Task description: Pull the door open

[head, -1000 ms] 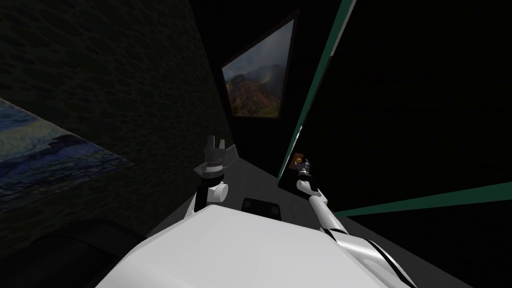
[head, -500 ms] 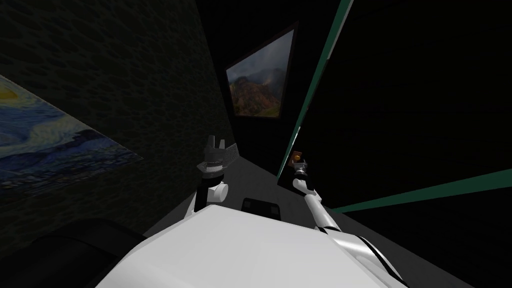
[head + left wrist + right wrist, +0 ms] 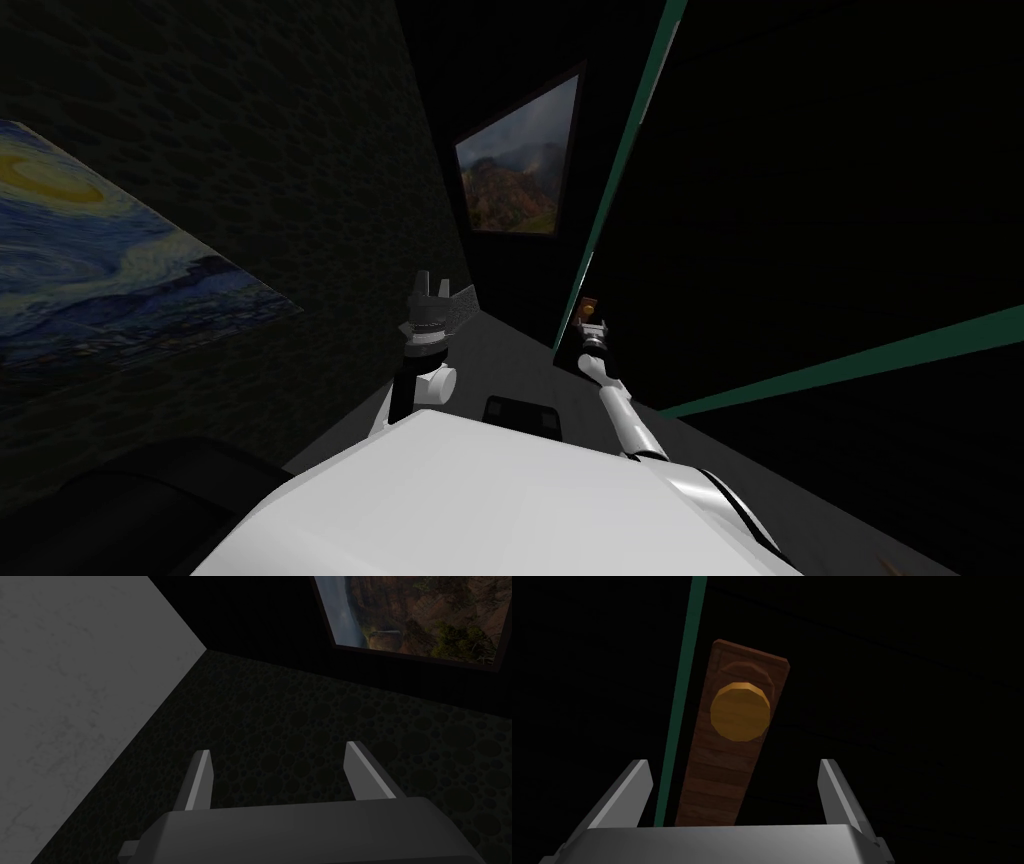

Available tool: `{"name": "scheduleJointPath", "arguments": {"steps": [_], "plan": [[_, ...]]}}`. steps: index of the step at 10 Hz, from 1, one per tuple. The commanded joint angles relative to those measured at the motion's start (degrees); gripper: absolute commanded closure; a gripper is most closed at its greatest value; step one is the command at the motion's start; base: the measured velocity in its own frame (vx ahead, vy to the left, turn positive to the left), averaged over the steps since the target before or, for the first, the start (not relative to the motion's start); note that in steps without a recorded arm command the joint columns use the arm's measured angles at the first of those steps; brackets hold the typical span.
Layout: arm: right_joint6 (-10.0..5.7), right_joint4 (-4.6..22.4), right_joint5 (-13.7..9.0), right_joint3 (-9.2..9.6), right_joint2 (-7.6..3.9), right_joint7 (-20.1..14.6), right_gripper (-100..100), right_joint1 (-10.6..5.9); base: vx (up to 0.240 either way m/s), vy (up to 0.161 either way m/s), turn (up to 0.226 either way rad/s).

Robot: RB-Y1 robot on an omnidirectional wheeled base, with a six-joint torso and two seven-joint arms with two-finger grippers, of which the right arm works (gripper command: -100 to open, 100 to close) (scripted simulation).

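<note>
A very dark door (image 3: 800, 200) with a green frame edge (image 3: 620, 170) fills the right of the head view. On it sits a brown backplate (image 3: 727, 751) carrying a round yellow-brown knob (image 3: 740, 711). My right gripper (image 3: 734, 768) is open and points at the plate; the knob lies a short way ahead, beyond the fingertips, not touched. In the head view that gripper (image 3: 592, 328) is right at the small knob plate (image 3: 588, 305). My left gripper (image 3: 436, 287) is raised near the left wall, open and empty (image 3: 277, 758).
A dark patterned wall with a blue swirl painting (image 3: 110, 260) stands on the left. A framed mountain picture (image 3: 515, 160) hangs on the far wall. A narrow strip of grey floor (image 3: 505, 350) runs between wall and door.
My view has backed away, so more of the swirl painting shows. My right arm has moved left in the view, with the gripper no closer to the knob plate. The left arm kept its pose.
</note>
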Motion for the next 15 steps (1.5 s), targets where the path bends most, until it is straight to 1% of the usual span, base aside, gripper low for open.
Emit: {"name": "scheduleJointPath", "arguments": {"steps": [1,5,6,7,8,11,13,14,15], "plan": [[0.26,-0.90,-1.84,0.04,1.07,-2.31,-100,0.10,-0.095,-0.023,0.012],[0.64,-2.41,-5.43,0.21,3.15,-6.60,-100,0.20,-0.081,-0.024,0.010],[0.54,-2.11,-4.81,0.22,2.77,-5.80,-100,0.20,-0.034,-0.013,0.003],[0.46,-2.03,-5.47,-0.10,0.91,-7.48,-100,0.90,0.097,0.008,0.141],[0.39,-1.93,-5.88,-0.35,-0.51,-8.52,-100,1.41,0.203,0.022,0.211],[0.27,-1.77,-6.58,-0.78,-2.93,-10.29,-100,2.27,0.151,0.007,0.085],[0.13,-1.57,-7.44,-1.31,-5.93,-12.49,-100,3.33,0.146,0.011,0.162],[0.07,-1.50,-7.75,-1.50,-7.00,-13.28,-100,3.71,0.186,-0.009,0.122],[0.04,-1.45,-7.93,-1.61,-7.61,-13.73,-100,3.93,0.154,-0.030,0.082]]}}
